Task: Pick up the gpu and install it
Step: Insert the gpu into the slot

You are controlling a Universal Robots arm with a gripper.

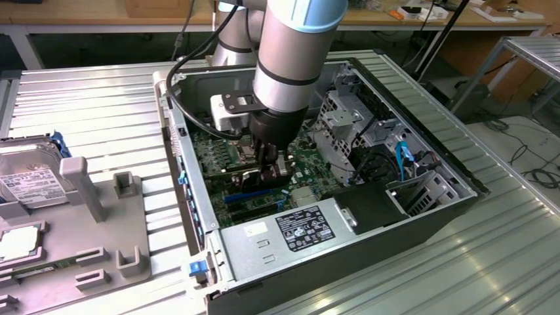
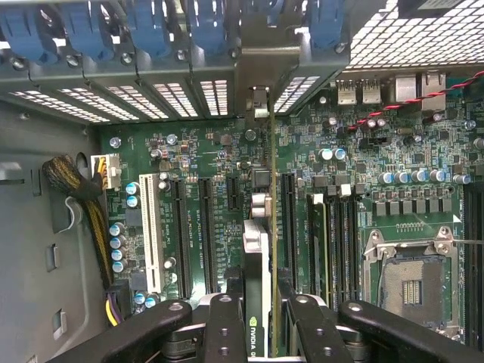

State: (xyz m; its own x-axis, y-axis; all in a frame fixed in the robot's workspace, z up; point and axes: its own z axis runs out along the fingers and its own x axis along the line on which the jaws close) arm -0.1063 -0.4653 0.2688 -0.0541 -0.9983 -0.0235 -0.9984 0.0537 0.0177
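Observation:
In the wrist view the gpu [image 2: 255,242] is seen edge-on: a thin dark green card with a silver heatsink and a green label. Its metal bracket end [image 2: 261,100] reaches the rear slot openings of the case. My gripper [image 2: 261,301] is opening around it, one black finger [image 2: 225,318] on each side of the card. The card stands upright over the motherboard [image 2: 197,151], next to a long black slot [image 2: 288,219]. I cannot tell whether it sits in a slot. In the exterior view my gripper [image 1: 269,169] is down inside the open computer case [image 1: 455,190].
Blue slot latches [image 2: 144,34] line the case's rear wall. Memory sticks [image 2: 321,242] and the CPU socket [image 2: 412,283] lie beside the card. The power supply [image 1: 298,230] is at the case's near end. A grey fixture [image 1: 88,216] and a hard drive [image 1: 26,177] sit at the exterior view's left.

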